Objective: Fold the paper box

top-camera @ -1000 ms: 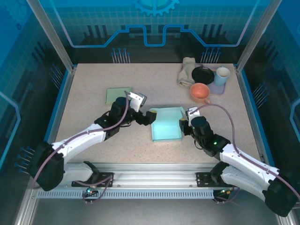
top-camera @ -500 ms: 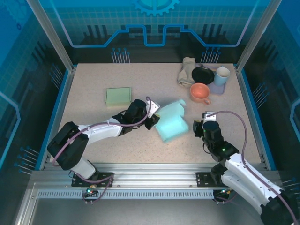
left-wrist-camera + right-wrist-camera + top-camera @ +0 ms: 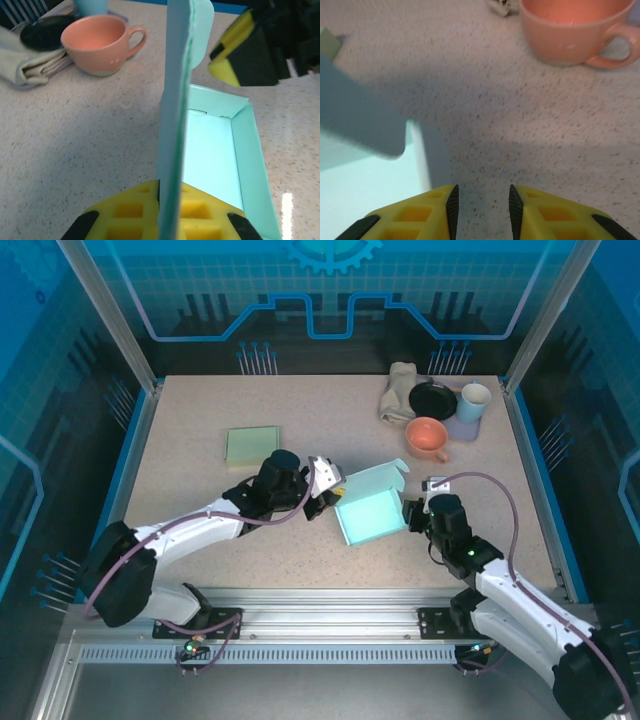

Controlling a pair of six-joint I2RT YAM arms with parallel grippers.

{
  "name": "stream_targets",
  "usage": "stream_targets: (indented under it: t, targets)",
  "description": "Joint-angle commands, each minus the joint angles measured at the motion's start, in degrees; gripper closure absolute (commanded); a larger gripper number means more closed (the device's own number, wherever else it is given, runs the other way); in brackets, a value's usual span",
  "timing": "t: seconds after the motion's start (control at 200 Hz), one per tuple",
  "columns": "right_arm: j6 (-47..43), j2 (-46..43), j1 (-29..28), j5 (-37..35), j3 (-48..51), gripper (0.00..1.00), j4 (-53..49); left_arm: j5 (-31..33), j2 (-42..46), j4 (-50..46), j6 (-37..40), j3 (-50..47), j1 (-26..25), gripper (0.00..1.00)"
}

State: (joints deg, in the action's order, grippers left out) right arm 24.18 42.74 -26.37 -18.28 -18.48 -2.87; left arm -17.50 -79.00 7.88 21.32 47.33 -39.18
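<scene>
The paper box (image 3: 373, 512) is a pale teal tray with raised walls, lying mid-table and turned at an angle. My left gripper (image 3: 333, 498) is shut on the left end of its back lid panel. In the left wrist view that panel (image 3: 175, 115) runs edge-on up between my yellow fingers (image 3: 131, 210), with the box floor (image 3: 210, 150) to its right. My right gripper (image 3: 415, 508) stands open just off the box's right corner, nothing between its fingers. In the right wrist view the right gripper (image 3: 480, 205) hovers over bare tabletop, with a box flap (image 3: 360, 120) to the left.
An orange cup (image 3: 428, 437), a black dish (image 3: 432, 399), a light blue cup (image 3: 473, 402) and a folded cloth (image 3: 398, 392) cluster at the back right. A flat green sheet (image 3: 252, 445) lies at the left. The table has blue side rails.
My left gripper has closed on the left end of the box's back lid panel and the box has shifted right and rotated. My right gripper let go of the right wall, pulled back, then returned beside the box.
</scene>
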Motion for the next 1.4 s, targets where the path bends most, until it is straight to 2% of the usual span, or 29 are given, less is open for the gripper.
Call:
stream_targets:
  t: [0.0,0.265,0.43,0.595,0.73,1.0,1.1,1.185,1.396]
  targets:
    - [-1.1,-4.6,-0.6,-1.6,-1.4,0.64,-2.5,-6.2,2.6,-8.1,6.5,4.4,-0.1,1.0]
    - [-8.3,-13.4,-1.5,14.0,-0.6,0.62,0.6,-7.8,3.9,-11.0,8.2,5.0,-0.2,1.0]
    - [-11.0,-14.9,-3.5,15.8,-1.0,0.63,1.2,-9.3,3.9,-12.1,8.9,5.2,-0.2,1.0]
    - [-14.2,-12.6,-4.7,20.8,-0.9,0.65,4.2,-12.7,4.6,-15.1,10.4,5.8,-0.1,1.0]
    - [-17.4,-12.1,-6.9,21.2,-0.5,0.72,5.4,-15.7,6.2,-17.8,11.6,5.7,-0.1,1.0]
    - [-22.2,-17.3,-9.0,25.0,0.7,0.72,4.9,-20.7,7.8,-23.0,14.4,6.4,-0.1,1.0]
    - [-28.3,-19.2,-9.2,30.0,1.4,0.76,4.5,-21.5,7.9,-24.4,15.1,6.8,-0.1,1.0]
    - [-33.3,-18.8,-9.2,31.9,2.2,0.74,5.1,-21.1,8.4,-24.5,15.2,6.7,-0.2,1.0]
    - [-37.4,-12.7,-8.2,27.9,3.9,0.66,8.5,-19.9,9.8,-23.7,15.3,5.6,-0.2,1.0]
